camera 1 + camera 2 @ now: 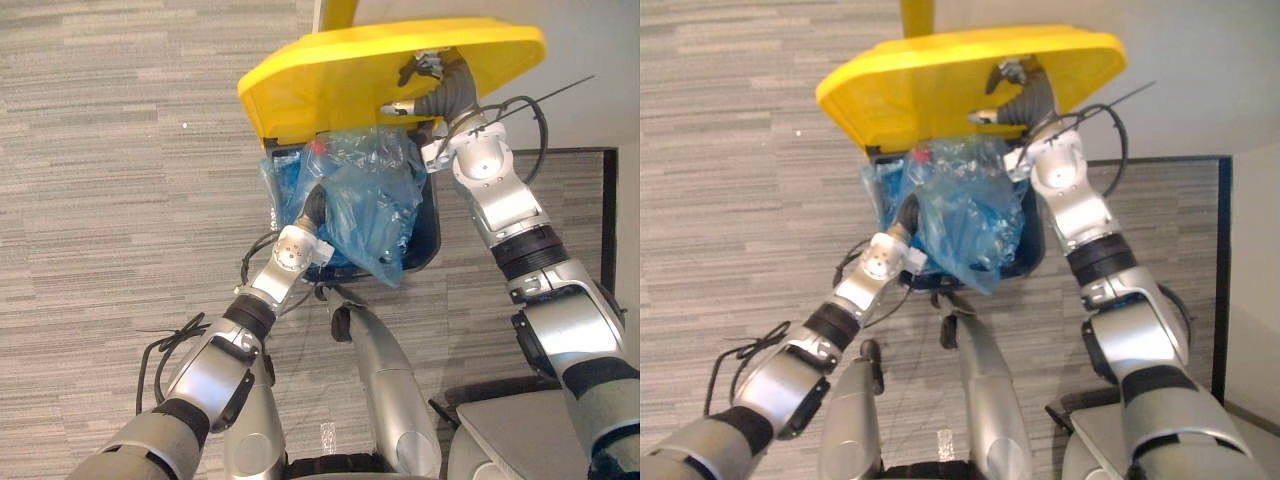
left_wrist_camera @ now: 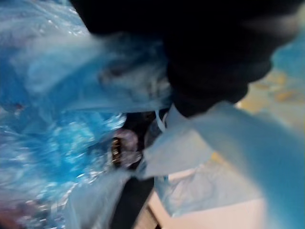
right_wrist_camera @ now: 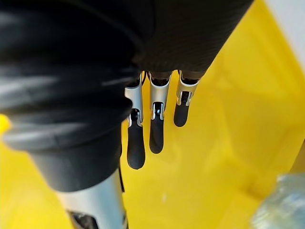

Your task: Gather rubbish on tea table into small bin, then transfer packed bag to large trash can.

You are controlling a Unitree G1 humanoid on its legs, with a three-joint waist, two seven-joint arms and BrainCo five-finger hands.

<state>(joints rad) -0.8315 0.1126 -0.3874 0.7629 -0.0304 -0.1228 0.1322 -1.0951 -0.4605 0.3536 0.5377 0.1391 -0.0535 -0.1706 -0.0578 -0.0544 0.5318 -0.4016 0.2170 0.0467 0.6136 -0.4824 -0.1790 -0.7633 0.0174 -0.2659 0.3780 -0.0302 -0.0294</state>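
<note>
Right hand (image 3: 157, 47): raised at the yellow lid (image 1: 380, 60) of the large trash can (image 1: 428, 235), on the lid face that is turned toward the robot.
Right fingers (image 3: 156, 129): straight and side by side, not curled round anything, with their dark tips lying along the yellow surface. The thumb stands apart from them, lower on the same face.
Lid: tilted up over the can's mouth, so the opening lies below the right fingers.
Blue bag (image 1: 365, 200): crumpled, translucent and full. It sits in the mouth of the can, under the lid's lower edge and below the right fingers, apart from them. One fold hangs over the can's near rim. In the right wrist view a corner of it shows past the fingertips, off to one side and not touching them.
Left hand (image 1: 315, 205): pushed into the near side of the bag, with blue plastic wrapped all round it. Whether it is open or closed on the plastic cannot be told.
Left wrist view: blurred, with blue film on every side of the hand's dark cover.
Large trash can: dark-walled, standing on grey carpet (image 1: 100, 150).
</note>
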